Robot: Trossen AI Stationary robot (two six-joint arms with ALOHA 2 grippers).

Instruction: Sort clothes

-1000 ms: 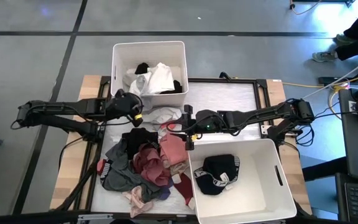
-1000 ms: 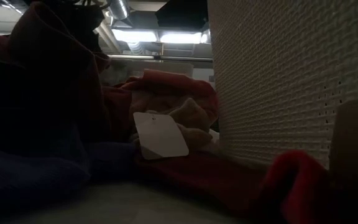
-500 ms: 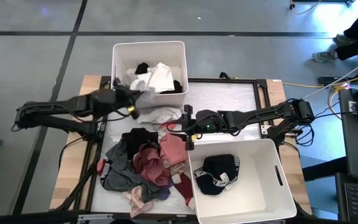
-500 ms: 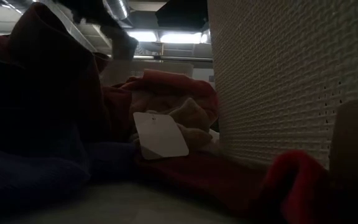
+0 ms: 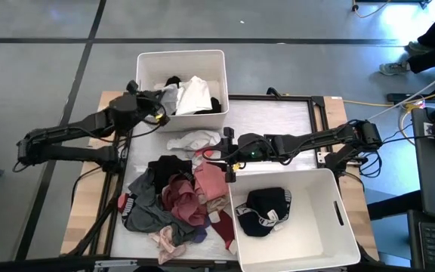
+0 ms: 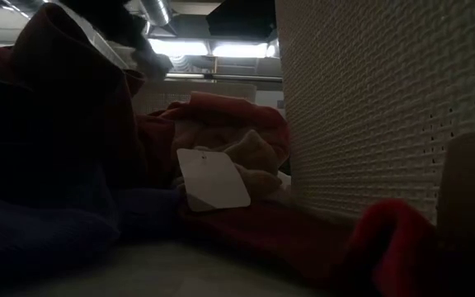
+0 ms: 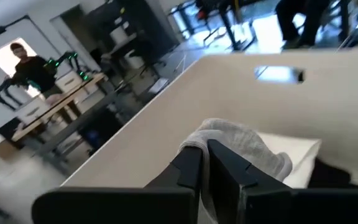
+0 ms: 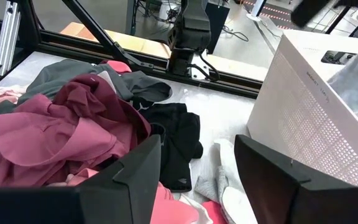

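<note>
Left claw [image 5: 159, 106] is up at the near-left corner of the far bin [image 5: 146, 68], pinched tight on a grey garment [image 7: 241, 140] that hangs over the bin's rim. Right claw [image 8: 197, 163] sits well above the tabletop [image 5: 278, 117], fingers half open, nothing in them, beside the pile of clothes [image 5: 176, 198]. A white piece [image 5: 193, 140] lies between pile and far bin. The near bin [image 5: 331, 242] holds a black garment [image 5: 264, 210].
</note>
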